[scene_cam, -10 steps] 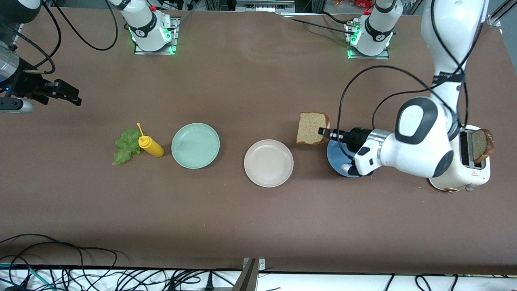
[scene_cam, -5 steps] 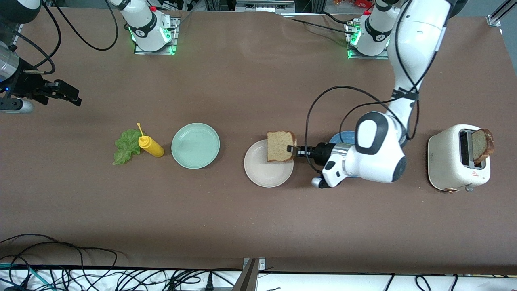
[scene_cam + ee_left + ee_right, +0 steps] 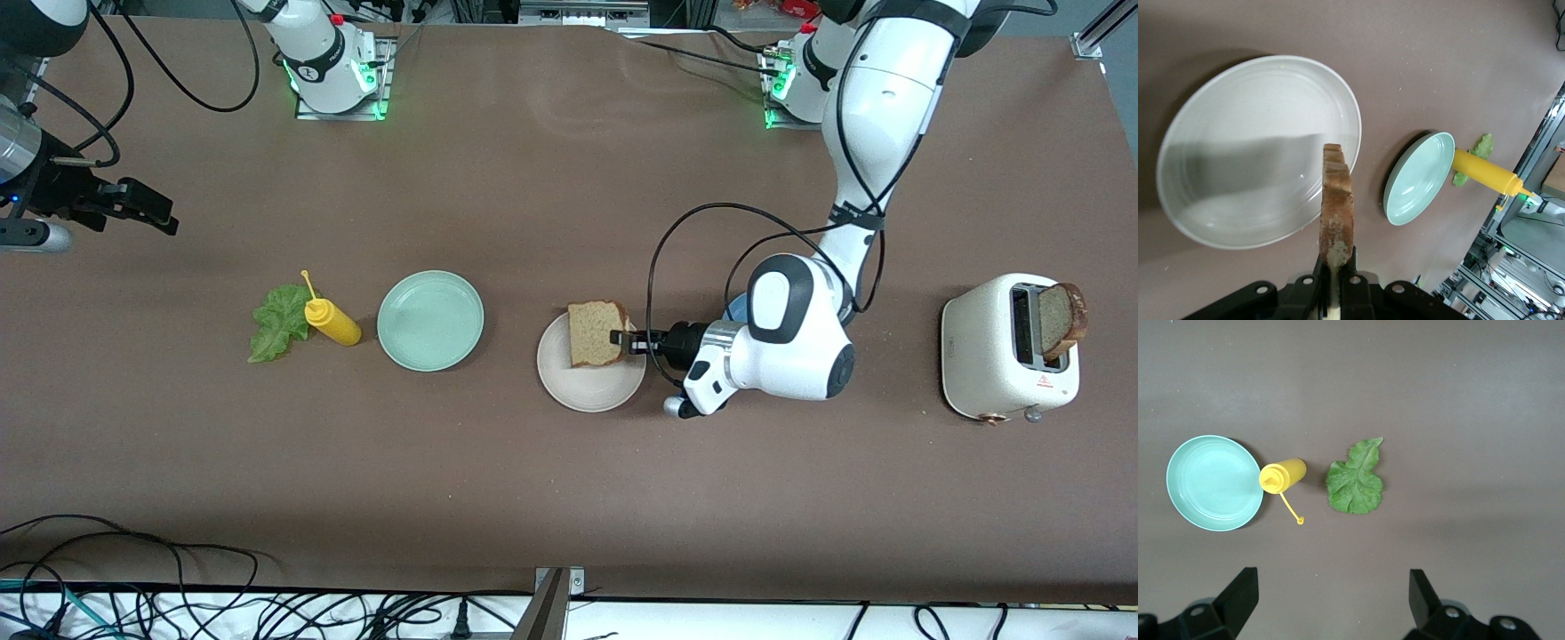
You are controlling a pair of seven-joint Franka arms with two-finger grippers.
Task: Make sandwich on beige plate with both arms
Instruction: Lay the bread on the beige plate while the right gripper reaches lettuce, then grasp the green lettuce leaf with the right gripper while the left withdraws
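My left gripper [image 3: 622,339] is shut on a brown-crusted bread slice [image 3: 594,332] and holds it on edge over the beige plate [image 3: 587,388]. In the left wrist view the slice [image 3: 1337,207] stands edge-on between the fingers [image 3: 1355,270], above the plate [image 3: 1238,160]. A second bread slice [image 3: 1058,318] sticks up from the white toaster [image 3: 996,356]. The green lettuce leaf [image 3: 277,322] lies on the table toward the right arm's end; it also shows in the right wrist view [image 3: 1355,479]. My right gripper [image 3: 133,206] is open and empty, waiting high over that end of the table.
A mint-green plate [image 3: 430,320] sits between the beige plate and a yellow squeeze bottle [image 3: 331,320] lying beside the lettuce. A blue plate [image 3: 734,308] is mostly hidden under my left arm. Cables run along the table's near edge.
My left gripper carried the bread slice from over the blue plate toward the right arm's end, to over the beige plate, and lowered it. The right arm has not moved.
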